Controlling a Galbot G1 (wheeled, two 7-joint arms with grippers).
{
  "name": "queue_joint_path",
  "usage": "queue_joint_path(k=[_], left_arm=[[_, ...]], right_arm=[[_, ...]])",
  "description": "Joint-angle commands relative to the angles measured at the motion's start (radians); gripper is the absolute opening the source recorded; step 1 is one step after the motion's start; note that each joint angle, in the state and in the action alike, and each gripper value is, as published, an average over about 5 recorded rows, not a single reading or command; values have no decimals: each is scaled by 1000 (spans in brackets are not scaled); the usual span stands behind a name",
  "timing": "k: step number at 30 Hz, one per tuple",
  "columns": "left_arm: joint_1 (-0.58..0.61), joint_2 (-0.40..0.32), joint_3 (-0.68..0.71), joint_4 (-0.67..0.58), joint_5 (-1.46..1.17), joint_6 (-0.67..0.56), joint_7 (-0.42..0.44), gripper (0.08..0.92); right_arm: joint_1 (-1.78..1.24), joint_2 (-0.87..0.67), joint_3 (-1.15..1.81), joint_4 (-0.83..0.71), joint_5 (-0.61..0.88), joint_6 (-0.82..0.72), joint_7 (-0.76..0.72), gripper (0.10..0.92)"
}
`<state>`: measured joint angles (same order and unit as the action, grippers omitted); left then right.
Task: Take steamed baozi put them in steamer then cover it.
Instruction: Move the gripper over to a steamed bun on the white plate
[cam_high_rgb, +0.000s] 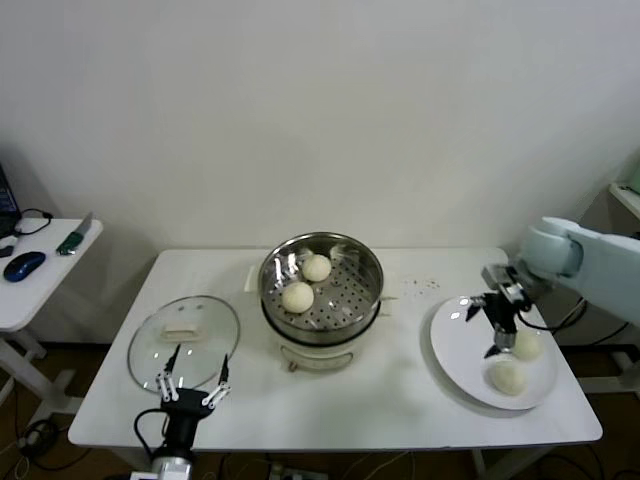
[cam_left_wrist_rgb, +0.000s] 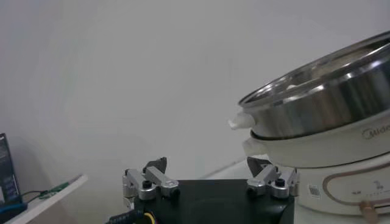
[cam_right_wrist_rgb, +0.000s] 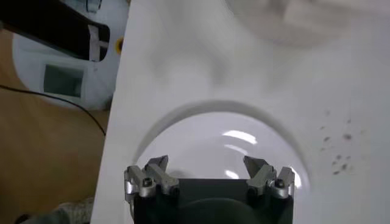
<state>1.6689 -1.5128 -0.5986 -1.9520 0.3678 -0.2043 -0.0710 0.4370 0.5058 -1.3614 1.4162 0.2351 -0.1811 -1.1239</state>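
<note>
Near the table's (cam_high_rgb: 110, 400) front left corner the glass lid (cam_high_rgb: 184, 341) is lying flat, and the left gripper (cam_high_rgb: 192, 386) is waiting just at its front rim with jaws spread wide and nothing between them; the left wrist view is looking across at the steamer's steel wall, so that arm is best kept parked until covering time. At the table's middle the steamer (cam_high_rgb: 322, 283) is sitting on its white pot base with two steamed baozi (cam_high_rgb: 298, 296) already resting on the perforated floor, toward its left side, leaving room on the right. Toward the right edge the white plate (cam_high_rgb: 455, 345) is carrying the other two buns, close together near its right rim, and the right gripper (cam_high_rgb: 498, 333) is hanging over the plate just beside them, jaws fully apart and empty. The step in hand looks like the third pick: the gripper is needing to centre over one bun only, descending so the fingers are straddling it without nudging its neighbour, and closing gently since soft dough is likely denting easily
</note>
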Motion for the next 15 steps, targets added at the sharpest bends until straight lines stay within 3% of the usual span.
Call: queue_joint_path(k=[1, 15], left_arm=[[5, -2, -2, 6, 1, 1, 0, 823], [11, -8, -4, 24, 5, -8, -2, 823]], right_arm=[[-397, -145, 322, -30, -208, 25, 0, 823], [-428, -65, 367, -132, -235, 34, 5, 823]])
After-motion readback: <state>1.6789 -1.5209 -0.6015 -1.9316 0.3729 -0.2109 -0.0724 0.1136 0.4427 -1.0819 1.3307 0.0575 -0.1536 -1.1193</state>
